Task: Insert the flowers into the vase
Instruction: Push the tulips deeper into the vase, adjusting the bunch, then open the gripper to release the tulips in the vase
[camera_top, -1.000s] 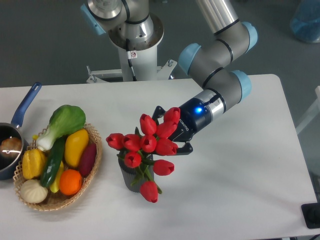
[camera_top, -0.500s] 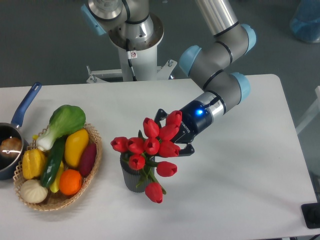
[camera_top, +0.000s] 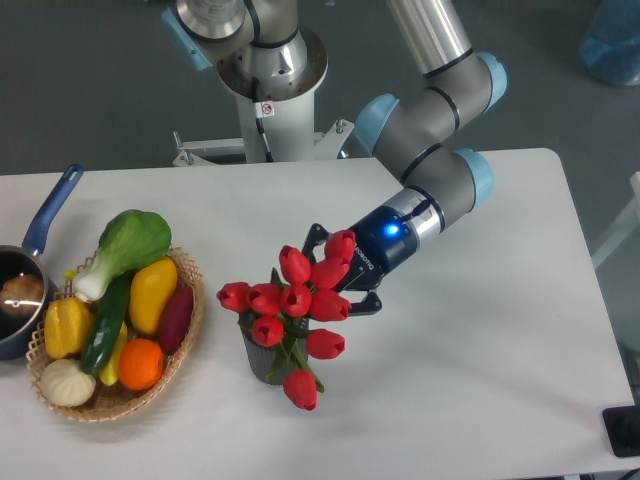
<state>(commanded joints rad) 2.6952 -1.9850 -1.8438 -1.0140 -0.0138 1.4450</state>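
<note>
The flowers (camera_top: 290, 305) stand in the vase (camera_top: 262, 362), at seven o'clock from the gripper (camera_top: 338, 270). Its fingers sit behind the blooms; whether they grip cannot be told.

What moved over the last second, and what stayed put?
The gripper and arm drifted slightly left and down, carrying the flowers with them; the stems remain in the vase. The jaws are hidden behind the blooms. The basket and saucepan did not move.

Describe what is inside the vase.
Green stems of the flowers enter the vase, beside the gripper. Blooms and leaves cover its mouth, so the interior is hidden.
</note>
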